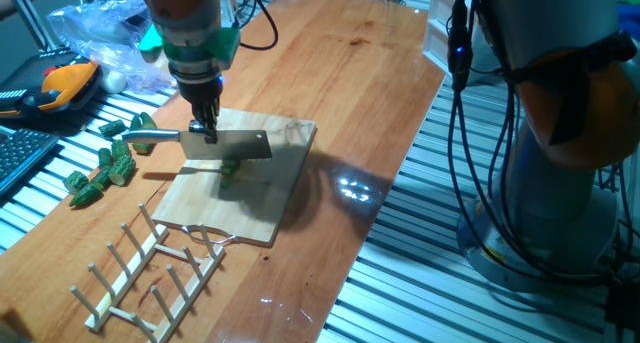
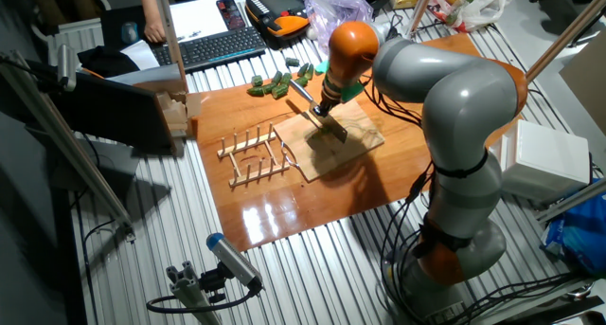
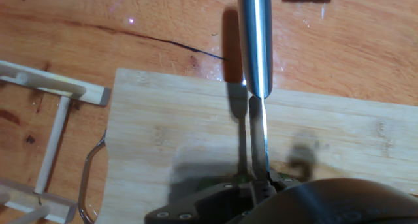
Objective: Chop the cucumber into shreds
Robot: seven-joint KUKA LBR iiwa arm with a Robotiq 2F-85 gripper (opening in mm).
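Observation:
My gripper [image 1: 206,129] is shut on a cleaver-style knife [image 1: 228,145], gripping it by the blade's spine, a little past the steel handle [image 1: 150,136]. The blade stands edge-down over the wooden board [image 1: 270,198]. The cucumber [image 1: 230,172], a small dark green chunk, lies on the board right under the blade. In the other fixed view the gripper [image 2: 322,108] holds the knife [image 2: 329,125] over the board [image 2: 352,143]. In the hand view I look down the knife's spine [image 3: 258,136] and handle [image 3: 255,34]; the cucumber is hidden there. I see no pale shreds in any view.
Several loose dark green chunks [image 1: 105,168] lie on the table left of the board, also in the other fixed view [image 2: 279,81]. A wooden peg rack [image 1: 150,273] stands in front of the board. A plastic bag [image 1: 100,33] and an orange tool [image 1: 65,83] sit at the back left.

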